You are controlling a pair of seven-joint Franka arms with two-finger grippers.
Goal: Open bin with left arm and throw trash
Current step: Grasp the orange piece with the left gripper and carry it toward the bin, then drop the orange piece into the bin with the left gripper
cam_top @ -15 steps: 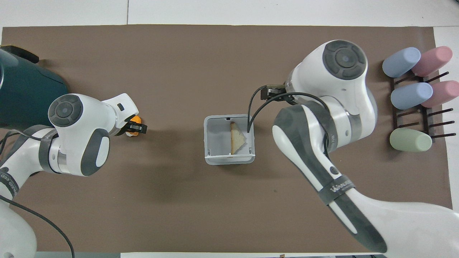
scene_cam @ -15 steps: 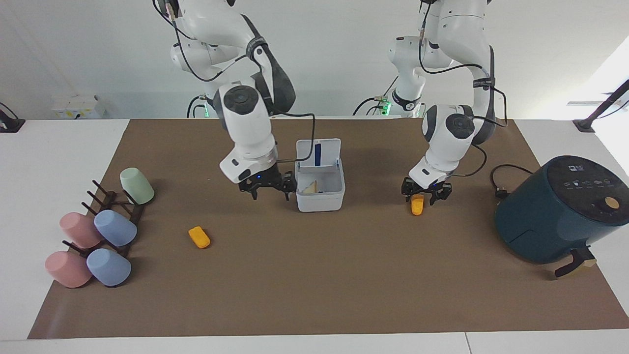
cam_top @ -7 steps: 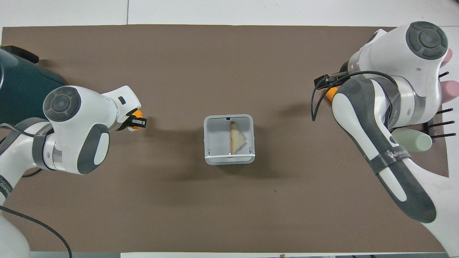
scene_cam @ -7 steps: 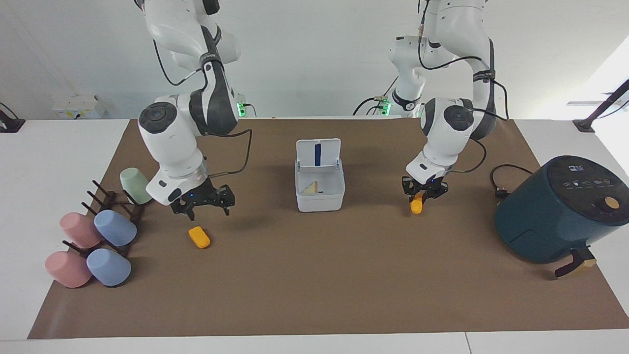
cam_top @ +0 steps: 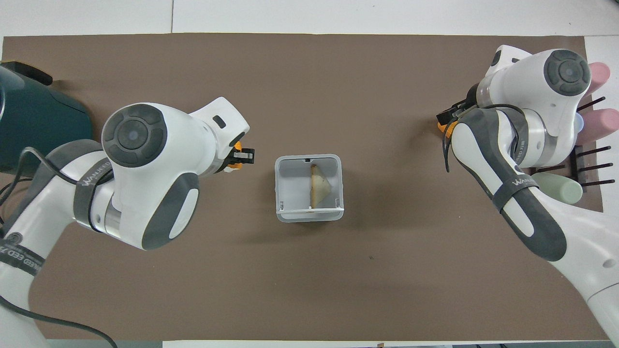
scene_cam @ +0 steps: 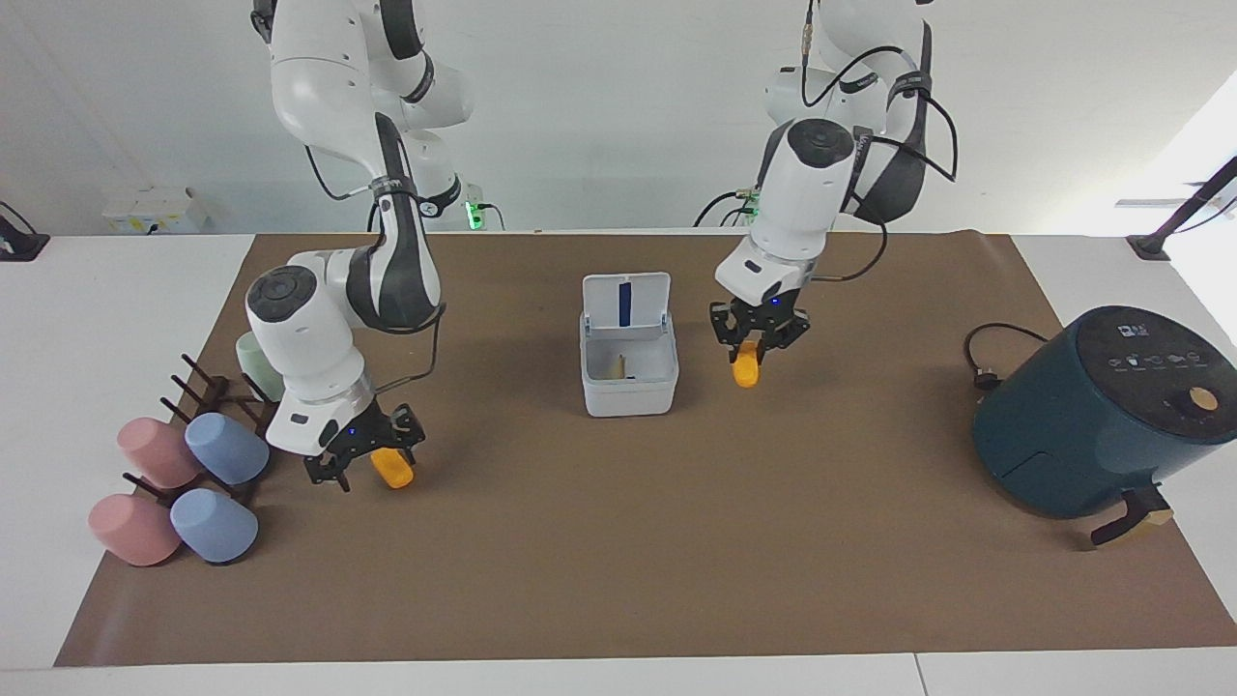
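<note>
We see the small white square plastic bin [scene_cam: 628,365] mid-mat, lid up, holding a pale cream triangular wedge [cam_top: 320,187]. Our left gripper [scene_cam: 759,340] clamps one orange oblong chunk [scene_cam: 745,369] in the air beside the bin. Our right gripper [scene_cam: 364,462] hovers, fingers spread above the other orange chunk [scene_cam: 391,468] on the brown mat [scene_cam: 618,541] near the pastel cups [scene_cam: 184,483].

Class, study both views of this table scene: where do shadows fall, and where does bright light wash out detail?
Facing view: bright light bleaches the wall above the teal appliance, and soft-edged shadows lie on the mat under both arms. Overhead view: a diffuse shadow darkens the mat just nearer to the robots than the bin, with no hard glare.
</note>
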